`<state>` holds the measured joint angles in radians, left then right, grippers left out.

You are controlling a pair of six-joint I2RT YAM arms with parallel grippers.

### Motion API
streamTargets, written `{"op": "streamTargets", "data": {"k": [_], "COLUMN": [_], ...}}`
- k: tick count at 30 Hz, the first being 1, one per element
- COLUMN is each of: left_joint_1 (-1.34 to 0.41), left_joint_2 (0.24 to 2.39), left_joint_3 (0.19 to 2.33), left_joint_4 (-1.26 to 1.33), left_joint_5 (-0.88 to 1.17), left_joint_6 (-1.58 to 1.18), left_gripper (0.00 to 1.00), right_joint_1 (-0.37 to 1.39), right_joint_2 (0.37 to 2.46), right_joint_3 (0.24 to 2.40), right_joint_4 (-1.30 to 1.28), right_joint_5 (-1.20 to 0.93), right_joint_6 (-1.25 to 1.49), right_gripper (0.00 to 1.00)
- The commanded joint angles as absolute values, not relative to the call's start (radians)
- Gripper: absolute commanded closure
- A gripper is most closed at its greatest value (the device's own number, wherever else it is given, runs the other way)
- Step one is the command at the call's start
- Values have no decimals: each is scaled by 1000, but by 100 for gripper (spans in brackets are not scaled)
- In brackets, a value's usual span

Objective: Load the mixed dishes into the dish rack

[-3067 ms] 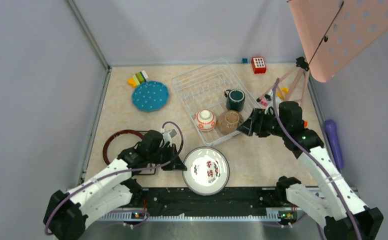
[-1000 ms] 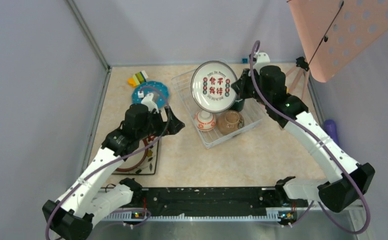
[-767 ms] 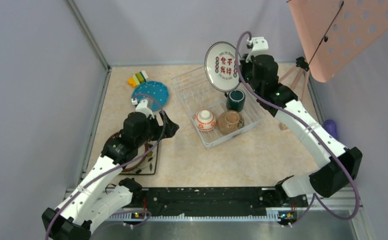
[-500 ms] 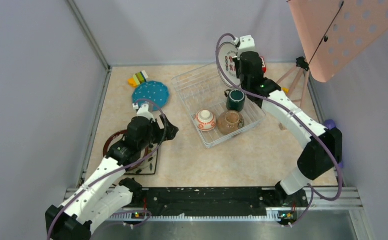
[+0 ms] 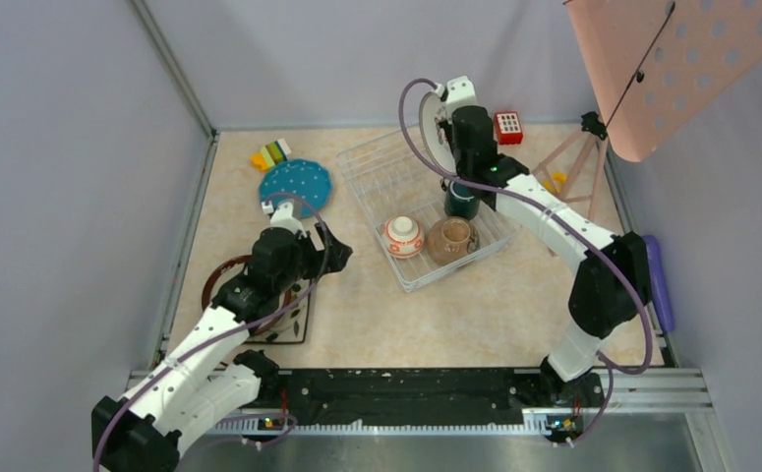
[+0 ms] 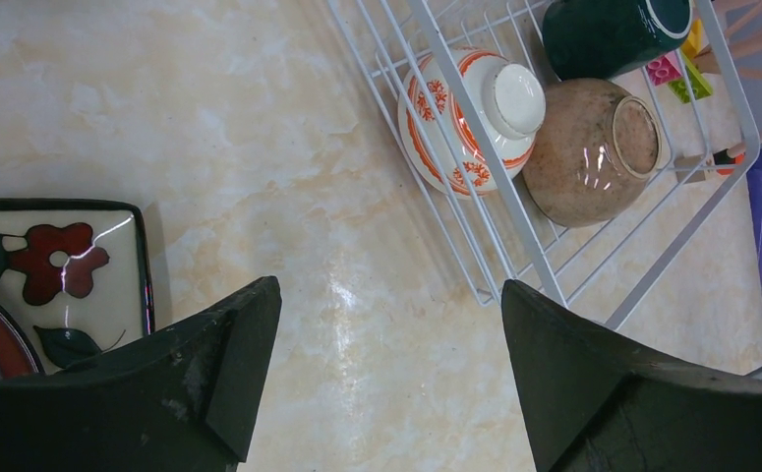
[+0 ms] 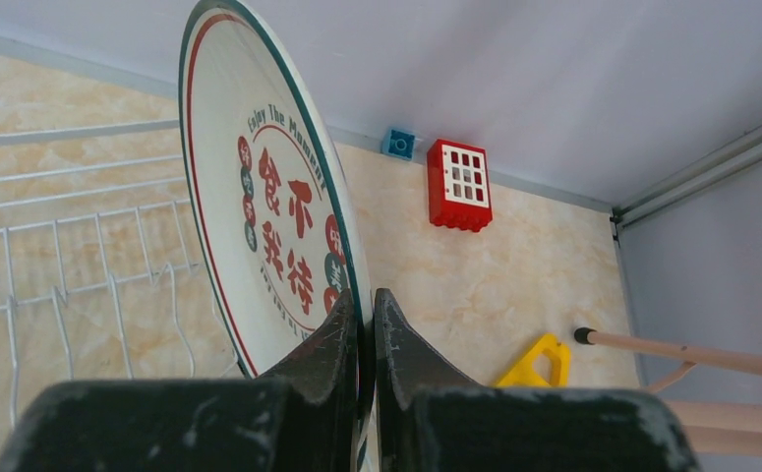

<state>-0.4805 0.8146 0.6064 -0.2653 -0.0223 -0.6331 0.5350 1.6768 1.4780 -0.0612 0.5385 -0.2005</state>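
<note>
White rack (image 5: 377, 162) holds orange bowl (image 5: 402, 236), brown bowl (image 5: 450, 239), mug (image 5: 458, 206); right tool (image 7: 367, 307) grips white plate (image 7: 268, 226) above it; left tool (image 6: 388, 295) wide, empty; blue plate (image 5: 295, 184), square plate (image 6: 62, 265) unloaded.

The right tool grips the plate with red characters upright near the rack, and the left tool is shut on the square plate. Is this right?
No. The left wrist view shows the left tool open and empty, near the square plate. The right tool does grip the red-character plate.

2 white-shelled arms (image 5: 192, 346) with black joints, purple cables (image 5: 646, 315) and matte, seemingly scuffed black fingers (image 6: 209, 366).
</note>
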Motion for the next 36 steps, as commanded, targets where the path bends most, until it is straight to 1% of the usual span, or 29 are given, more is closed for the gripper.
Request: {"op": "streamTargets", "data": {"k": [1, 7, 13, 22, 28, 36], "left_joint_1": [-477, -479, -479, -479, -479, -479], "left_joint_2": [801, 788, 802, 833, 827, 808], "left_joint_3": [594, 577, 580, 591, 594, 585], "left_joint_4": [-230, -239, -243, -250, -259, -263], "left_joint_5": [-61, -69, -56, -22, -23, -28], "left_joint_6": [-634, -634, -632, -604, -604, -612], "left_gripper": [13, 13, 13, 14, 14, 15], "right_joint_1": [586, 620, 644, 648, 648, 646], "right_joint_2": [1681, 1709, 1775, 1803, 1776, 1718], "right_joint_3": [1512, 1448, 1441, 1468, 1552, 1655], "right_joint_4": [39, 38, 37, -45, -74, -90], "right_joint_5": [592, 620, 734, 701, 764, 771], "right_joint_6": [-217, -195, -222, -191, -182, -219], "right_gripper": [100, 100, 100, 100, 100, 100]}}
